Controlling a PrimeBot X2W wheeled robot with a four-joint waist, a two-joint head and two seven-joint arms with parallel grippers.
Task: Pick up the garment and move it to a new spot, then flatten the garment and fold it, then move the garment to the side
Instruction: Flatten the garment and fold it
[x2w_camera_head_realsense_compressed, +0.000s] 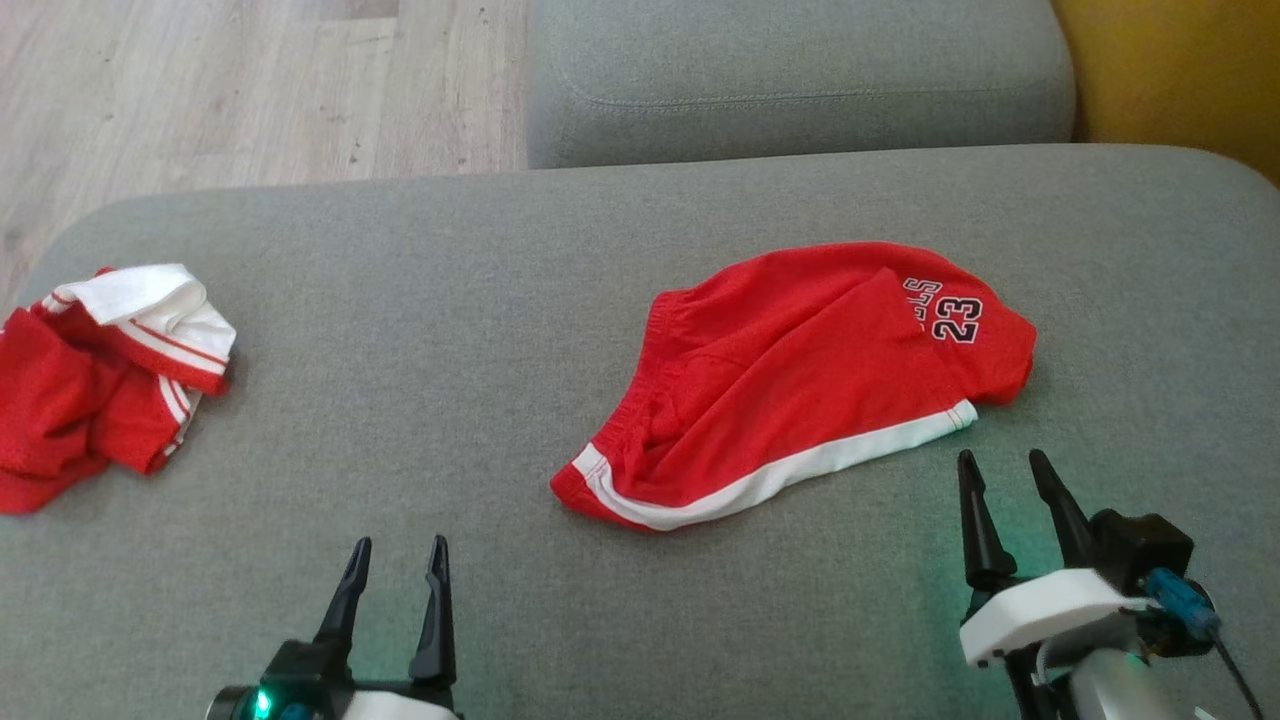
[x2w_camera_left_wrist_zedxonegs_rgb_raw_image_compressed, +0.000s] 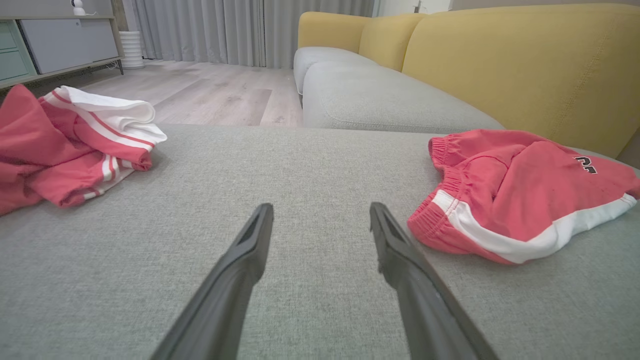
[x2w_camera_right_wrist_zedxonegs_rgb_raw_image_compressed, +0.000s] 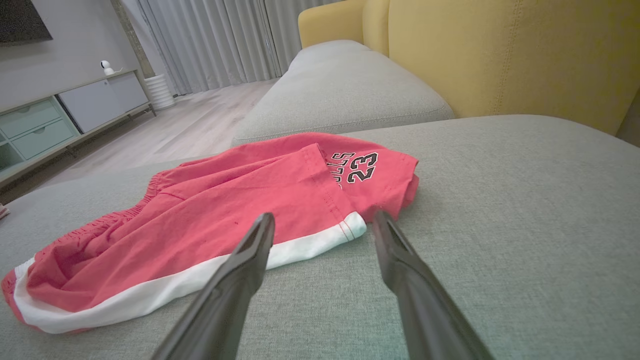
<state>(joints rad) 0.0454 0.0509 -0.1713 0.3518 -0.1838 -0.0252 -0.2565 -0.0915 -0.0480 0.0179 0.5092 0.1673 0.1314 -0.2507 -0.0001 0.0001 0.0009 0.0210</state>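
Note:
Red shorts (x2w_camera_head_realsense_compressed: 800, 380) with a white hem band and a "23" print lie folded over on the grey sofa cushion (x2w_camera_head_realsense_compressed: 450, 280), right of centre. In the left wrist view the shorts (x2w_camera_left_wrist_zedxonegs_rgb_raw_image_compressed: 525, 195) sit to the right of my fingers; in the right wrist view the shorts (x2w_camera_right_wrist_zedxonegs_rgb_raw_image_compressed: 225, 220) lie just ahead. My left gripper (x2w_camera_head_realsense_compressed: 400, 542) (x2w_camera_left_wrist_zedxonegs_rgb_raw_image_compressed: 321, 207) stands open over bare cushion, short of the shorts' waistband corner. My right gripper (x2w_camera_head_realsense_compressed: 1001, 455) (x2w_camera_right_wrist_zedxonegs_rgb_raw_image_compressed: 324, 215) is open too, its tips just in front of the white hem corner, holding nothing.
A second, crumpled red and white garment (x2w_camera_head_realsense_compressed: 100, 380) (x2w_camera_left_wrist_zedxonegs_rgb_raw_image_compressed: 75, 145) lies at the cushion's left edge. Beyond are another grey cushion (x2w_camera_head_realsense_compressed: 800, 80), the yellow backrest (x2w_camera_head_realsense_compressed: 1170, 70) at the right, wooden floor (x2w_camera_head_realsense_compressed: 250, 90) at the far left, and a low cabinet (x2w_camera_right_wrist_zedxonegs_rgb_raw_image_compressed: 65, 110).

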